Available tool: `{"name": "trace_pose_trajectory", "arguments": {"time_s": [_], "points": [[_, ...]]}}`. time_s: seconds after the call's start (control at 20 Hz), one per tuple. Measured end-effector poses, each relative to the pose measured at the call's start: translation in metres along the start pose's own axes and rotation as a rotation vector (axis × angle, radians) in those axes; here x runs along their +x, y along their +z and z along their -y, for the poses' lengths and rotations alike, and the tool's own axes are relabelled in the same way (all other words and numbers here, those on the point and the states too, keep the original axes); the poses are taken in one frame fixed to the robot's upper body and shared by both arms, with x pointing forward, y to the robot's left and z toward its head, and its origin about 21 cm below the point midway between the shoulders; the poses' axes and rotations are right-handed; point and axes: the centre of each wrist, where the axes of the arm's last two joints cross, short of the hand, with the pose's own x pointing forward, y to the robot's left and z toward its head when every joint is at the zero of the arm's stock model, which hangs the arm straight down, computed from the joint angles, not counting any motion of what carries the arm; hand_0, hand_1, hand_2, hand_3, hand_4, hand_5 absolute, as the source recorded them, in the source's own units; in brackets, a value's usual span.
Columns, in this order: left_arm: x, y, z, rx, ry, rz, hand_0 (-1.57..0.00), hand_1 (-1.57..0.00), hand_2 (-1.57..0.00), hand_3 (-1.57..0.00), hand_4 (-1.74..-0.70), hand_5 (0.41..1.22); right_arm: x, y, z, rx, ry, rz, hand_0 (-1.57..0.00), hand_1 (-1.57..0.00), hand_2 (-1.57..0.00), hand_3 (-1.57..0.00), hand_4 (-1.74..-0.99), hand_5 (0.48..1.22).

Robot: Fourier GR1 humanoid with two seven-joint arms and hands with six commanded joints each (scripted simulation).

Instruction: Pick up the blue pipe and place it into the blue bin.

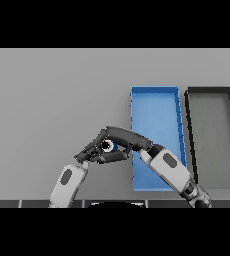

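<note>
Your right hand [121, 141] curls round the pipe [108, 146] just left of the bin [155, 97]; your left hand [88, 151], fingers relaxed, touches it.

1. I am wearing white shells on both forearms, each carrying a grey oval inset.
2. My left hand [89, 150] is showing dark, nearly black fingers and thumb.
3. My right hand [123, 139] is showing the same dark finish.
4. Dark, ribbed-looking joints are linking my right forearm's white shell at wrist and elbow.
</note>
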Motion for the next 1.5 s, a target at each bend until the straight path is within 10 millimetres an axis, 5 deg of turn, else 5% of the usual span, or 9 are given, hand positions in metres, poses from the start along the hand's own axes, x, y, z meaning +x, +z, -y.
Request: {"name": "trace_pose_trajectory", "arguments": {"time_s": [0.05,0.1,0.2,0.3,0.5,0.65,0.85,1.15,1.5], "points": [[-0.001,-0.002,-0.002,0.011,-0.014,0.005,-1.57,-1.57,-1.57,-1.45,-1.72,1.221,-0.001,0.0,0.001,-0.018,0.011,-0.003,-1.55,-1.55,-1.55,-1.54,-1.731,1.19],[-0.002,0.002,-0.001,0.02,-0.045,0.021,-1.46,-1.34,-1.29,-1.17,-1.6,1.221,-0.001,0.003,0.001,-0.015,0.013,0.004,-1.56,-1.56,-1.56,-1.54,-1.733,1.196],[-0.002,0.004,-0.001,-0.004,-0.081,0.005,-0.94,-0.86,-0.83,-0.75,-1.37,1.221,0.0,0.002,-0.002,-0.023,0.019,-0.004,-1.56,-1.56,-1.56,-1.55,-1.736,1.205],[-0.001,0.007,-0.007,-0.059,-0.093,-0.011,-0.6,-0.55,-0.53,-0.48,-1.21,1.221,0.002,0.003,-0.003,-0.031,0.006,-0.017,-1.56,-1.56,-1.56,-1.56,-1.738,1.211],[0.001,0.005,-0.006,-0.057,-0.113,-0.063,-0.24,-0.22,-0.22,-0.19,-1.02,0.848,0.004,0.004,-0.002,-0.046,0.012,-0.04,-1.57,-1.57,-1.57,-1.57,-1.74,1.217],[-0.004,0.007,-0.007,-0.046,-0.097,-0.099,-0.12,-0.11,-0.11,-0.1,-0.97,0.647,0.003,0.001,-0.006,-0.054,0.025,-0.032,-1.57,-1.57,-1.57,-1.57,-1.74,1.219],[-0.002,0.005,-0.007,-0.023,-0.094,-0.132,-0.05,-0.05,-0.04,-0.04,-0.95,0.513,0.002,0.001,-0.005,-0.05,-0.015,-0.027,-1.57,-1.57,-1.57,-1.57,-1.741,1.22],[-0.007,0.01,-0.005,-0.028,-0.099,-0.153,-0.01,-0.01,-0.01,-0.01,-0.91,0.464,0.03,-0.003,0.011,-0.069,-0.178,0.036,-1.57,-1.57,-1.57,-1.57,-1.741,1.221],[-0.007,0.008,-0.004,-0.031,-0.098,-0.179,0.0,0.0,0.0,0.0,-0.9,0.433,0.101,-0.011,0.073,-0.121,-0.175,0.189,-1.57,-1.57,-1.57,-1.57,-1.741,1.221]]}}
